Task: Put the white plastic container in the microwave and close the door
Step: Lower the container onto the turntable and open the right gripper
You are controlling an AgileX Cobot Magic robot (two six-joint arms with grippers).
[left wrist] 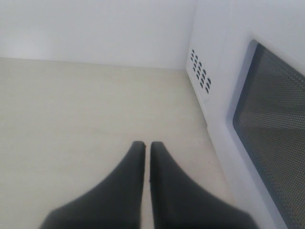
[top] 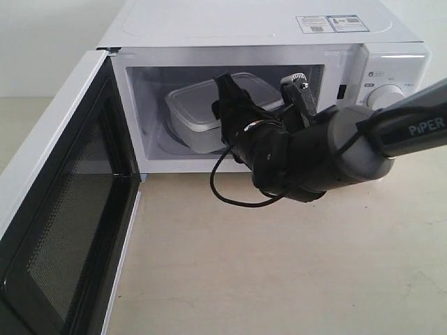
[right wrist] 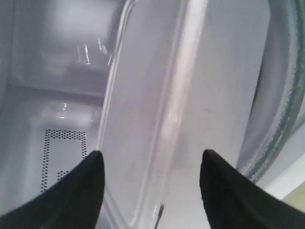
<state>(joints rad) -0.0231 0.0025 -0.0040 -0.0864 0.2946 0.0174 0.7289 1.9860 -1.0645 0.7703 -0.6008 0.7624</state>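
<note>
The white microwave (top: 244, 28) stands at the back with its door (top: 63, 209) swung wide open to the left. The white plastic container (top: 195, 112) rests inside the cavity, lid on. My right gripper (top: 261, 80) is open at the cavity mouth, with one finger on either side of the container's near end. In the right wrist view, the right gripper (right wrist: 152, 160) shows both fingers wide apart with the container (right wrist: 190, 95) between them. My left gripper (left wrist: 144, 144) is shut on nothing and low over the table beside the door's dark window (left wrist: 271, 119). The exterior view does not show it.
The open door sticks far out over the beige tabletop (top: 279, 265) on the left. A black cable loop (top: 230, 195) hangs under my right wrist. The dial (top: 385, 95) sits just behind the right arm. Side vents (left wrist: 200, 71) face my left gripper. The glass turntable's edge (right wrist: 281, 119) curves beside the container.
</note>
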